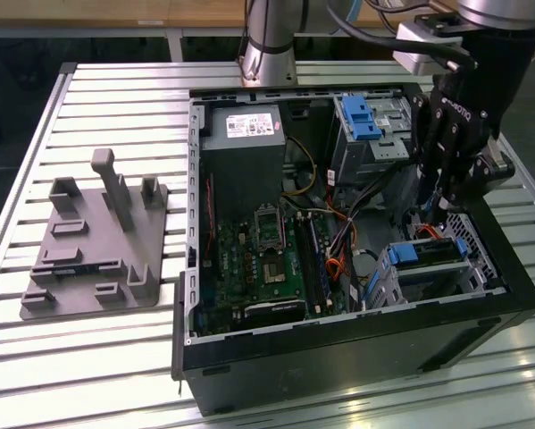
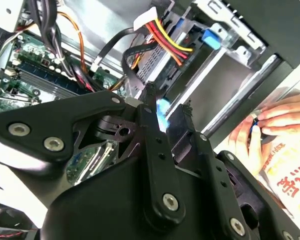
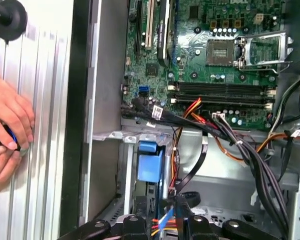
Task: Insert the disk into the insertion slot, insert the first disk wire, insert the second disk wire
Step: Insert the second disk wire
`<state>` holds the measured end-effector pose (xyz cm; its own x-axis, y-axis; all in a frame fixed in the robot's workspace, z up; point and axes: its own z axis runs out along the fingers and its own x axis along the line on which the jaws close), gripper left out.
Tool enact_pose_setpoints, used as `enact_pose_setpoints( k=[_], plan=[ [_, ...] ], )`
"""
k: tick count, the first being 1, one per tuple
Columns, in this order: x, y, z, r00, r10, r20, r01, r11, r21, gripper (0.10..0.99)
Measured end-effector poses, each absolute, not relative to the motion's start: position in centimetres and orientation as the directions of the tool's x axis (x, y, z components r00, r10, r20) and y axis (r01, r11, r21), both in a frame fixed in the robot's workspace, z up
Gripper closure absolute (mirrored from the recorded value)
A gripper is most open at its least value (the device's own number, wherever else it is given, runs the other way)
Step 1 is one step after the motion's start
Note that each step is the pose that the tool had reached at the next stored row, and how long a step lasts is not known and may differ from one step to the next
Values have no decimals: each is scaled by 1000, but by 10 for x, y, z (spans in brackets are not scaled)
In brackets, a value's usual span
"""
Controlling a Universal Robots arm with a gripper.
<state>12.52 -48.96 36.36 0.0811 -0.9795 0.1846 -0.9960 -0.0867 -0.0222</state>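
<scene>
Disk [image 1: 425,254]: sits in the insertion slot [image 1: 450,284], in the corner of the open computer case [image 1: 338,353] on the exterior view's right. Its blue caddy tab [image 3: 150,161] shows at the cage mouth. The case lies on the slatted desk [image 1: 115,357].

Pincer [image 1: 432,213]: hangs just above the slot. Its fingers are drawn close on a pale blue piece, judged to be the plug of a disk wire [image 2: 162,111]; whether first or second cannot be told.

Handling (judged): the plug is light, stiff, keyed plastic with fragile contacts. The cable behind it is limp and transmits no push. The hold belongs on the plug body's flat sides, not the cable. The disk itself is dense, rigid and shock-sensitive.

A person's hand [image 2: 267,125] is outside the case.
</scene>
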Motion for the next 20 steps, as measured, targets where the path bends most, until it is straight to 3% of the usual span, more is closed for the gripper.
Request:
enact_pose_setpoints(
  k=[20],
  plan=[
    [120,-473,359,117,-956,270,-992,-127,-17,725]
  ],
)
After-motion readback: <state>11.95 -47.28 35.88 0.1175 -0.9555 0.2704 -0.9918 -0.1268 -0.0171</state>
